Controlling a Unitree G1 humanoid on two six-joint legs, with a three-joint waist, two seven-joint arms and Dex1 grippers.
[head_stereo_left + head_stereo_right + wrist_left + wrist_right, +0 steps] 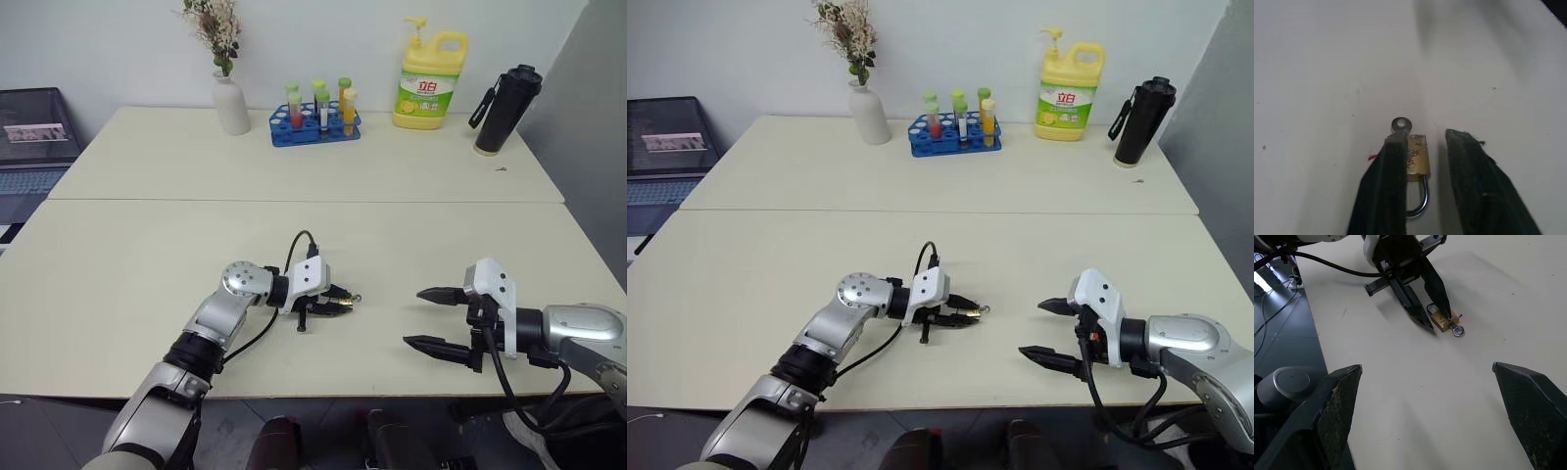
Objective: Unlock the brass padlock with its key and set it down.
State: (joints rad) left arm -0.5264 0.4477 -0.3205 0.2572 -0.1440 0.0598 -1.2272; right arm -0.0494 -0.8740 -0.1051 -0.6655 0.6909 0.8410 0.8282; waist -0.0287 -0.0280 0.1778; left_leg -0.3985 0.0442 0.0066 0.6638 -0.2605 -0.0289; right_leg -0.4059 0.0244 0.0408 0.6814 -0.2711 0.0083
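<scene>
L wrist view: padlock [1416, 159] w/ key [1400, 124] between left end effector [1442, 171] fingers, slightly apart; right end effector [423, 318] wide apart.

The brass padlock [1417, 155] lay flat on the desk [1327, 73], its silvery shackle [1421, 203] closed. The key [1400, 124] stood in its base, round head outward.

A white vase [231, 102] of dried flowers is standing at the far edge of the desk [147, 264], beside a blue rack of test tubes [315, 119]. Further along, a yellow detergent bottle [429, 83] and a black flask [505, 110] are standing, and a laptop [34, 137] is sitting off to the side.
</scene>
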